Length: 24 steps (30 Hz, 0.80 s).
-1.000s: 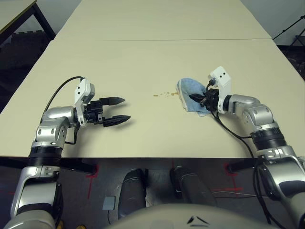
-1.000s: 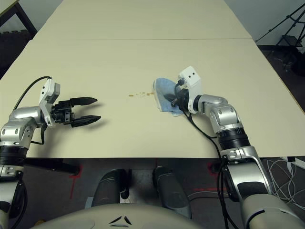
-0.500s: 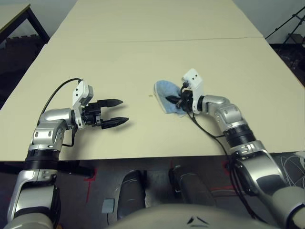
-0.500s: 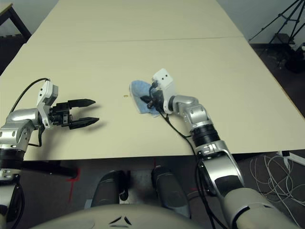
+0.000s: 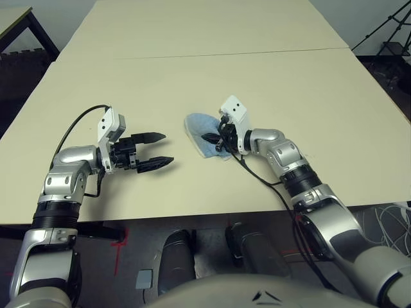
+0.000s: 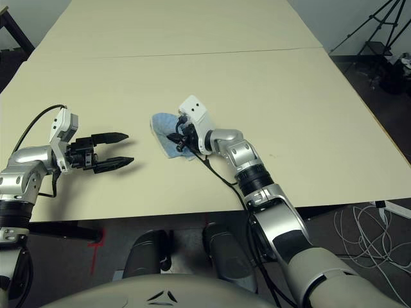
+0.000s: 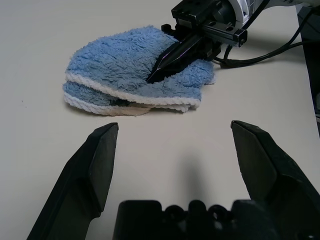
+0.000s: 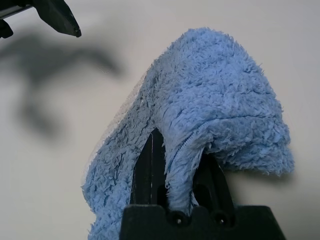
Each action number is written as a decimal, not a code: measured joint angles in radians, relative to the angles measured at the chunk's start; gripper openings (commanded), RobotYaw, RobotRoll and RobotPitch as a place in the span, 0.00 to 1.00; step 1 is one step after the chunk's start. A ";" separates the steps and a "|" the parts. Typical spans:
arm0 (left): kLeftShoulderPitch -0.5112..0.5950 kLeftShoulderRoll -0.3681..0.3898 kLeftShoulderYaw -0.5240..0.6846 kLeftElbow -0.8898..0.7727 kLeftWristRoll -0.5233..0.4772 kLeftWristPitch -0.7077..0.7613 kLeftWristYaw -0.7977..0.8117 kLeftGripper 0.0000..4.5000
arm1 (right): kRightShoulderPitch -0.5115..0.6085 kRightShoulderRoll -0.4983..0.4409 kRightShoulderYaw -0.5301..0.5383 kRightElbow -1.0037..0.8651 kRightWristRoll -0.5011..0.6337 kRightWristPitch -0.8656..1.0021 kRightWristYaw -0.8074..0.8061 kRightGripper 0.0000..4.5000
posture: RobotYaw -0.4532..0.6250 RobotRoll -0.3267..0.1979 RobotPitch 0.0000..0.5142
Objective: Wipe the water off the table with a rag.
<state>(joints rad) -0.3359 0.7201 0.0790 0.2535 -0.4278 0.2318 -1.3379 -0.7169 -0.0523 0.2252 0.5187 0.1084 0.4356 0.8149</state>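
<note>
The light blue rag [image 5: 194, 124] lies folded and rumpled on the cream table [image 5: 270, 83], near its middle. My right gripper [image 5: 207, 136] is shut on it, one black finger on top and the other under a fold, as the right wrist view shows [image 8: 177, 150]. My left gripper [image 5: 168, 148] hovers open just left of the rag, holding nothing. From the left wrist, the rag [image 7: 120, 65] lies a short way beyond the spread fingertips [image 7: 107, 135]. The water is hidden from me.
A thin seam [image 5: 192, 55] crosses the tabletop beyond both arms. The table's front edge runs close below the grippers. A smaller separate table [image 5: 13, 16] stands at the far left, a tripod [image 5: 392, 29] at the far right, and cables [image 6: 376, 221] on the floor.
My right gripper has dragged the rag leftward over the spot where the amber drops lay; they no longer show. The left gripper stays put. The camera has also shifted.
</note>
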 measured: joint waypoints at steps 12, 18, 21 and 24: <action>-0.004 -0.002 -0.002 0.002 0.000 0.000 -0.001 1.00 | 0.053 -0.187 -0.044 -0.091 0.048 0.051 0.045 0.02 | 0.26 0.62 0.27; -0.012 -0.004 -0.005 0.029 0.001 -0.004 -0.007 1.00 | 0.112 -0.315 -0.083 -0.174 0.079 0.112 0.050 0.02 | 0.25 0.62 0.27; -0.019 -0.007 -0.014 0.037 0.001 -0.006 -0.009 1.00 | 0.128 -0.367 -0.089 -0.203 0.089 0.134 0.051 0.02 | 0.24 0.62 0.27; -0.035 -0.009 -0.018 0.038 0.001 -0.009 -0.010 1.00 | 0.144 -0.416 -0.122 -0.217 0.108 0.159 0.057 0.02 | 0.24 0.62 0.27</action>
<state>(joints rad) -0.3707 0.7113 0.0606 0.2918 -0.4265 0.2227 -1.3484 -0.5727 -0.4679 0.1031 0.3021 0.2165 0.5946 0.8715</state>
